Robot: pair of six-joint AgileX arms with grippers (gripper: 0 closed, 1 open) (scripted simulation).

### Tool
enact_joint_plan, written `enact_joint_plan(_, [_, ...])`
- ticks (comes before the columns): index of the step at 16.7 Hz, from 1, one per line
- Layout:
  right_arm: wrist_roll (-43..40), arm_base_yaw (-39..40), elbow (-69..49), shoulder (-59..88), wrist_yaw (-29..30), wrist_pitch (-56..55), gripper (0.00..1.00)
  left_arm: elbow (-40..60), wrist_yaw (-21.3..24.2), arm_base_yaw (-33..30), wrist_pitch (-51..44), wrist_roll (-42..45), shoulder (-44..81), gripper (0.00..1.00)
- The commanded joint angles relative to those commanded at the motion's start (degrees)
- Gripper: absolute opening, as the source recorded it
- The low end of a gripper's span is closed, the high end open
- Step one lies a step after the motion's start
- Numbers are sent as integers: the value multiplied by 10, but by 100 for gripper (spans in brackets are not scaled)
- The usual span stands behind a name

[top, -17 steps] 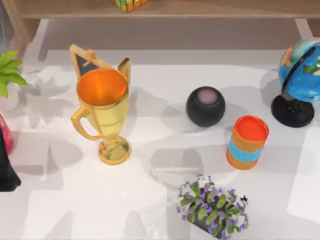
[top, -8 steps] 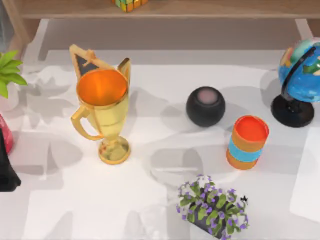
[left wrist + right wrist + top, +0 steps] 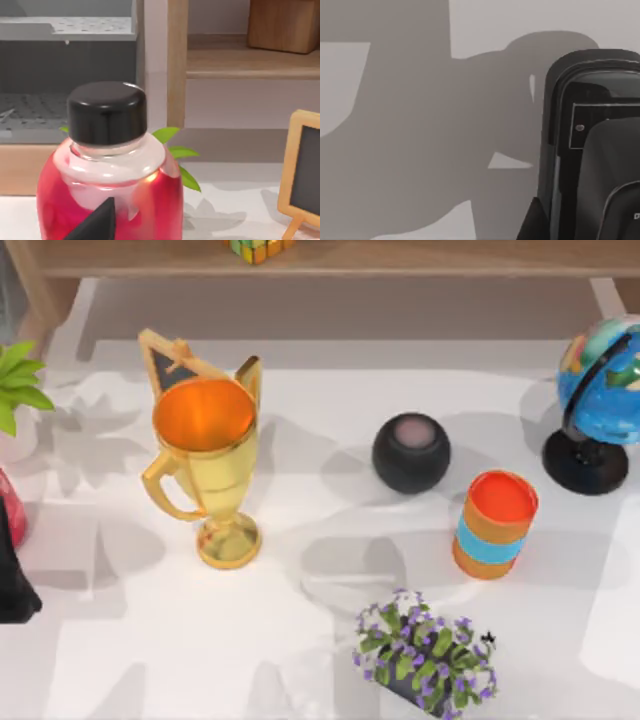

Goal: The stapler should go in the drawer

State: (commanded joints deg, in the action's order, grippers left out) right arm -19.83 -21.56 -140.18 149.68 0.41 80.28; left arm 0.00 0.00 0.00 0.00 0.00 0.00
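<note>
stapler (image 3: 590, 145): black, at right of right wrist view, lying on pale worktop (image 3: 420, 125), long axis running away from camera | right hand: nearer arm, poised over it, finger state unclear | left hand: parked by red bottle (image 3: 107, 175), finger state unclear

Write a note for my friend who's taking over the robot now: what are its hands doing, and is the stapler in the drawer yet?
Left hand: at the table's left edge, right by a red bottle with a black cap; I can't tell if it's open or shut.
Right hand: close over a black object, possibly the stapler; grip unclear.
On the table: gold trophy, black ball, orange cup, globe, flowers.
Done: nothing obvious. Left: find and grasp the stapler, then put it in the drawer.
</note>
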Motion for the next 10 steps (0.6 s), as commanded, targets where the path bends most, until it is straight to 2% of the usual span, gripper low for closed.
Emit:
enact_joint_plan(1, [0, 0, 0, 0, 0, 0, 0, 0, 0, 0, 0, 0, 0, 100])
enact_joint_plan(10, [0, 0, 0, 0, 0, 0, 68, 0, 0, 0, 0, 0, 0, 100])
